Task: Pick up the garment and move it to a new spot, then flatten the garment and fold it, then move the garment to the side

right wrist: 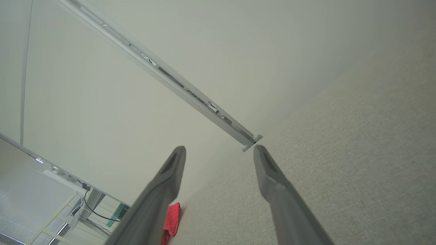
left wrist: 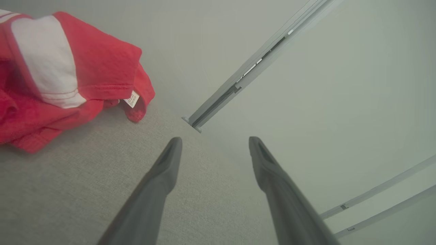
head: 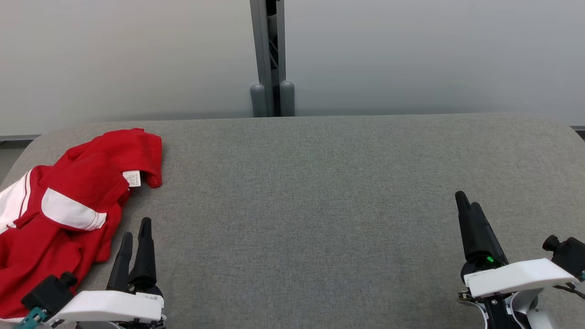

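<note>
At the left end of the grey fabric table [head: 320, 205], the red-and-white garment [head: 82, 192] lies crumpled, white label showing. Left gripper [head: 136, 230] just beside it, fingers apart, empty. Right gripper [head: 467, 201] well apart from it, also spread, empty.

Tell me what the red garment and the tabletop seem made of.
Red garment: soft matte knit, probably cotton jersey; it crumples loosely, with stitched hems. Tabletop: grey woven fabric covering, matte; a fine weave grain shows.
</note>
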### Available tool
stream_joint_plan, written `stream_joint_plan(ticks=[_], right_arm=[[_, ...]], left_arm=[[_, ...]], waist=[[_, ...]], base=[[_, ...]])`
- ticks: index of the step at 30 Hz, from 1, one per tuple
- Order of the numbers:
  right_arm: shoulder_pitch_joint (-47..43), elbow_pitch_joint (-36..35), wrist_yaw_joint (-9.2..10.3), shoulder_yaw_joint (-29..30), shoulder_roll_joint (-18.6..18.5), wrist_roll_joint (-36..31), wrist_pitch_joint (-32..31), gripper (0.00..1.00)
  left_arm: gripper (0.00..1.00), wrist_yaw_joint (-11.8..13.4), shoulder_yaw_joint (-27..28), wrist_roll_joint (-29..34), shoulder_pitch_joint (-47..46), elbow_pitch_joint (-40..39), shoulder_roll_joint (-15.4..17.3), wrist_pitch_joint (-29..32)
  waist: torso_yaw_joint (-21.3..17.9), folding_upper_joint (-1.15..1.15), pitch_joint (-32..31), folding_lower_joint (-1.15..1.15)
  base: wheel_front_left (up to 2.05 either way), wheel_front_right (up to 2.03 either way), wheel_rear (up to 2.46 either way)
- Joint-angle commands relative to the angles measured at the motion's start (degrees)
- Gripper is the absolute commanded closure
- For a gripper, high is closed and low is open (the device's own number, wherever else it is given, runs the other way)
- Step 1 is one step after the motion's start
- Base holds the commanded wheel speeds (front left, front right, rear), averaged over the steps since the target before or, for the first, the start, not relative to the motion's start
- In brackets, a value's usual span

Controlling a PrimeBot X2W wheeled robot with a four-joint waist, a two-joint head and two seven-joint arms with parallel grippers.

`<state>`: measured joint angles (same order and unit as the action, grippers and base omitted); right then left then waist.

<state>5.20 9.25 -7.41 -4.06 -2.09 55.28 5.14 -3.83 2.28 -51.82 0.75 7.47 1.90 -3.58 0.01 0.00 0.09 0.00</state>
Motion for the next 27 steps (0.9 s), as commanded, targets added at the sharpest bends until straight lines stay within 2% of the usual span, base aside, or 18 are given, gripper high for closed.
stream_joint_plan(ticks=[1,9,27], right_arm=[[0.3,-1.2,-0.08,-0.1,-0.5,-2.3,0.6,0.0],[-0.5,-0.8,-0.09,-1.4,-0.5,-11.8,1.9,0.0],[-1.5,-0.3,-0.1,-1.2,-0.7,-24.0,4.4,0.0]], left_arm=[[0.0,0.4,-0.3,2.3,-1.3,-0.6,0.6,-0.5],[0.0,1.0,-1.4,10.5,-0.5,0.5,0.7,-2.0],[0.0,1.7,-2.4,22.5,0.8,2.2,1.0,-4.9]], waist=[[0.0,0.0,0.0,0.0],[-0.1,0.0,-0.2,0.0],[-0.3,0.0,-1.0,0.0]], base=[[0.0,0.0,0.0],[0.0,0.0,0.0],[0.0,0.0,0.0]])
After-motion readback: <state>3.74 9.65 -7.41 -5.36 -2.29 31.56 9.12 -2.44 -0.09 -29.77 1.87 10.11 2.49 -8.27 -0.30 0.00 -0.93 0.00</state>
